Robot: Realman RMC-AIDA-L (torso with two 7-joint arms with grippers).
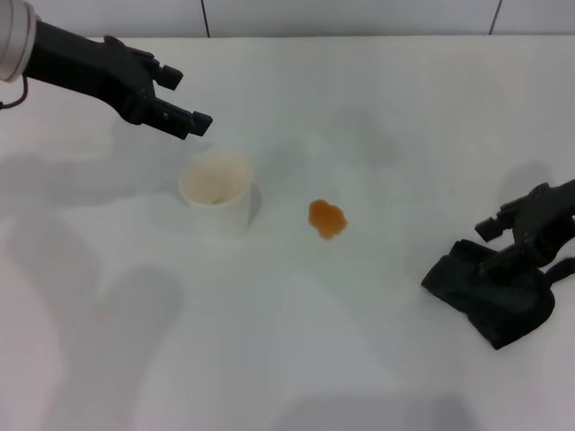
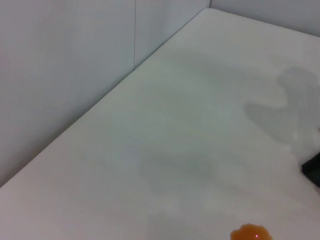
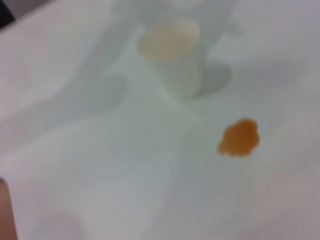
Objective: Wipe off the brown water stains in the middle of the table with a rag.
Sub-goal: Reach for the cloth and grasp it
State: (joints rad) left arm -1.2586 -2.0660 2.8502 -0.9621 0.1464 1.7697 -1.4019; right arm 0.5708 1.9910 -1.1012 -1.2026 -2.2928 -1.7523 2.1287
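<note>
The brown water stains form one small orange blotch in the middle of the white table; they also show in the left wrist view and the right wrist view. The dark rag lies crumpled at the right side of the table. My right gripper is still above the rag's far upper edge, its dark body merging with the cloth. My left gripper hovers open and holding nothing at the far left, above and behind the cup.
A white paper cup stands upright just left of the stain, and the right wrist view shows the same cup. A tiled wall runs behind the table's far edge. A dark shape sits at the left wrist view's edge.
</note>
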